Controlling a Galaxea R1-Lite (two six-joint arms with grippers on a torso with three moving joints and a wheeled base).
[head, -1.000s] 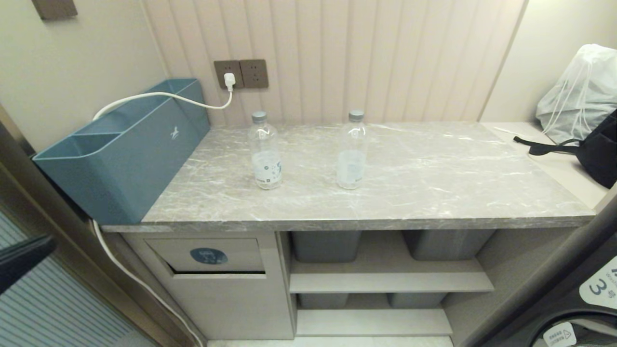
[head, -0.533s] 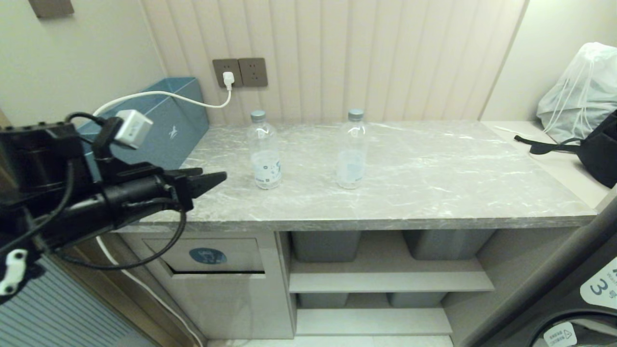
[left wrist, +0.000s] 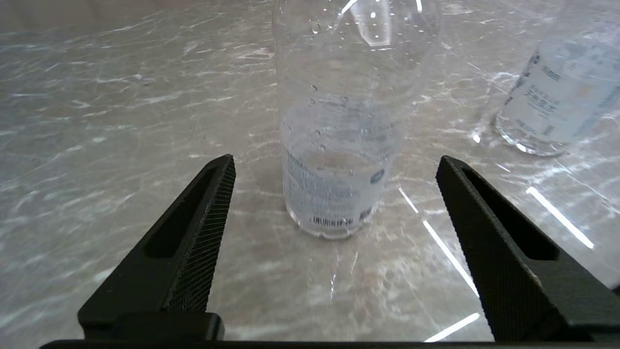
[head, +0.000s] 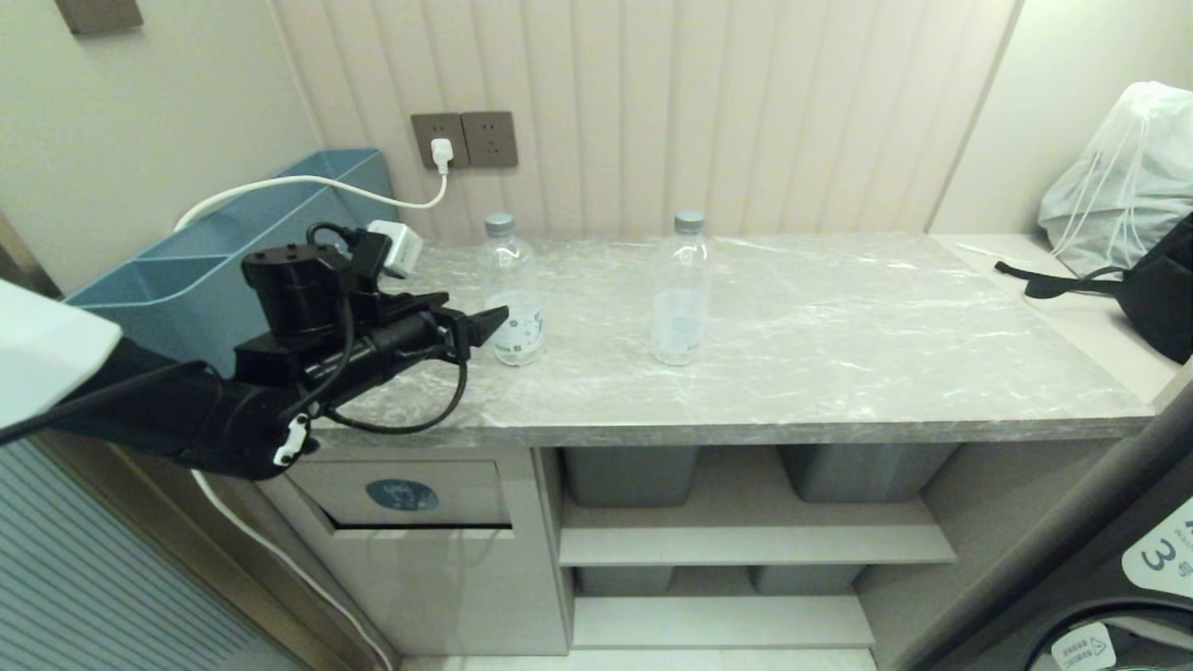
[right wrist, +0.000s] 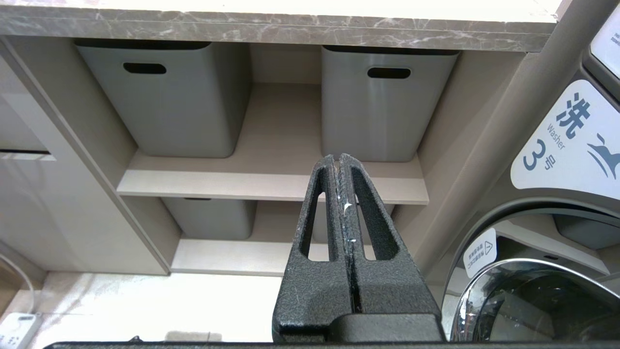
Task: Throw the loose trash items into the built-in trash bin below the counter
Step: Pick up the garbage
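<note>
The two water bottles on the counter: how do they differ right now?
The left bottle wears a white label with blue print; the right bottle has a pale, see-through label. The left bottle stands just ahead of the open left gripper, lined up between its fingers but untouched; the right bottle stands clear of any gripper. Both are clear, upright, grey-capped, and on the counter.

Laundry room, numbered washer [right wrist: 547, 203], storage bins [right wrist: 164, 97]
</note>
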